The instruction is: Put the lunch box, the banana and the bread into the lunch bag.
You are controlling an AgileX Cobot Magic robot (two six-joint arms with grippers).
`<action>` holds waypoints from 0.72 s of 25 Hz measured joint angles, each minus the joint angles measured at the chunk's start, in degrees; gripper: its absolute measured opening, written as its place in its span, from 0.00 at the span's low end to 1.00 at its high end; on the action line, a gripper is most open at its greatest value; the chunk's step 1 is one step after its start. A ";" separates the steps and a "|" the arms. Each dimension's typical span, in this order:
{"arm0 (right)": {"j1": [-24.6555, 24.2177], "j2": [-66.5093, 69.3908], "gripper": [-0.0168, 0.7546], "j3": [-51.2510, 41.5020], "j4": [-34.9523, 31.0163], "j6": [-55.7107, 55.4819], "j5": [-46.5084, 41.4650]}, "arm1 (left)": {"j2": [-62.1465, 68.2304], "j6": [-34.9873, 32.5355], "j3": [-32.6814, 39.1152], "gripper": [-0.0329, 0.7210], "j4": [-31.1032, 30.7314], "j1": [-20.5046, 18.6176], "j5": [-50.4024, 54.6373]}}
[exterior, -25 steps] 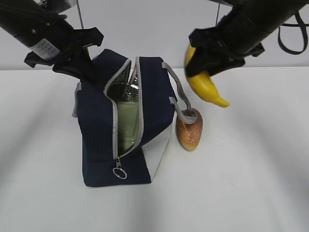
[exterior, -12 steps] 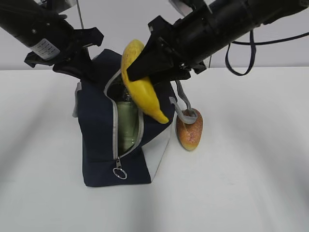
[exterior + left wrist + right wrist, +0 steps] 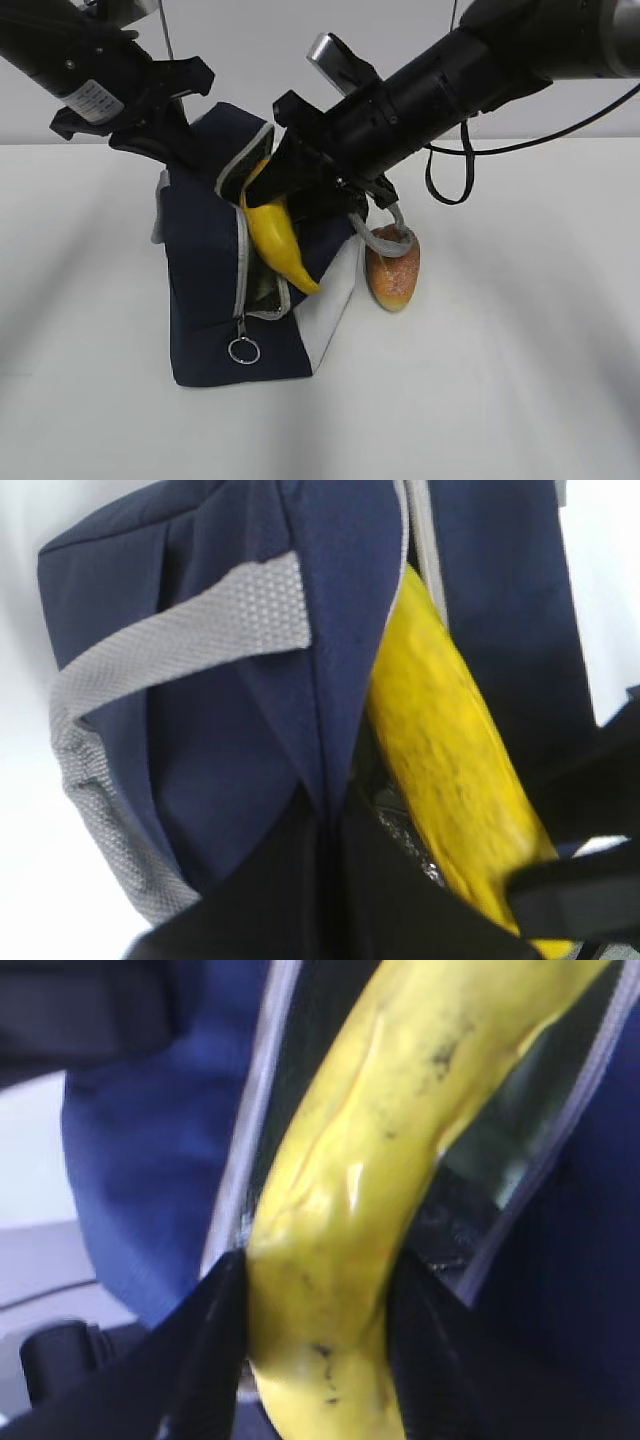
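The navy lunch bag (image 3: 205,270) stands on the white table with its zipper open. My left gripper (image 3: 172,128) is shut on the bag's top left flap (image 3: 325,780) and holds it aside. My right gripper (image 3: 292,185) is shut on the yellow banana (image 3: 272,240), whose lower half lies in the bag's opening with the tip pointing down to the front. The banana also shows in the left wrist view (image 3: 450,760) and between my right fingers (image 3: 205,1345) in the right wrist view (image 3: 370,1160). The bread (image 3: 392,268) stands on the table against the bag's right side. The lunch box is hidden behind the banana.
A grey webbing handle (image 3: 385,235) drapes over the bread's top. Another grey handle (image 3: 180,630) hangs on the bag's left side. The zipper's ring pull (image 3: 243,350) hangs at the bag's front. A black cable (image 3: 450,170) loops under my right arm.
My right gripper has carried the banana from the upper right leftward and down into the bag's opening. The banana now covers the green lunch box lid. My left gripper has not moved.
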State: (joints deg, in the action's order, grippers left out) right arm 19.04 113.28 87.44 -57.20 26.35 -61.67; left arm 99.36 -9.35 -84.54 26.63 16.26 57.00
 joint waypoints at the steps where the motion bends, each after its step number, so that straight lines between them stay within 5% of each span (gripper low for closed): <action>1: 0.00 0.40 0.42 0.64 -0.26 -0.71 1.00 | 0.00 0.00 0.00 0.04 0.00 0.00 0.00; 18: 0.00 5.36 0.42 5.68 -8.88 -9.41 6.98 | 0.00 0.00 0.00 0.04 0.17 0.00 0.38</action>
State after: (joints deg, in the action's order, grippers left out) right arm 19.04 118.64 93.12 -66.07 16.94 -54.69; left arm 99.36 -9.35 -84.54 26.80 16.26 57.38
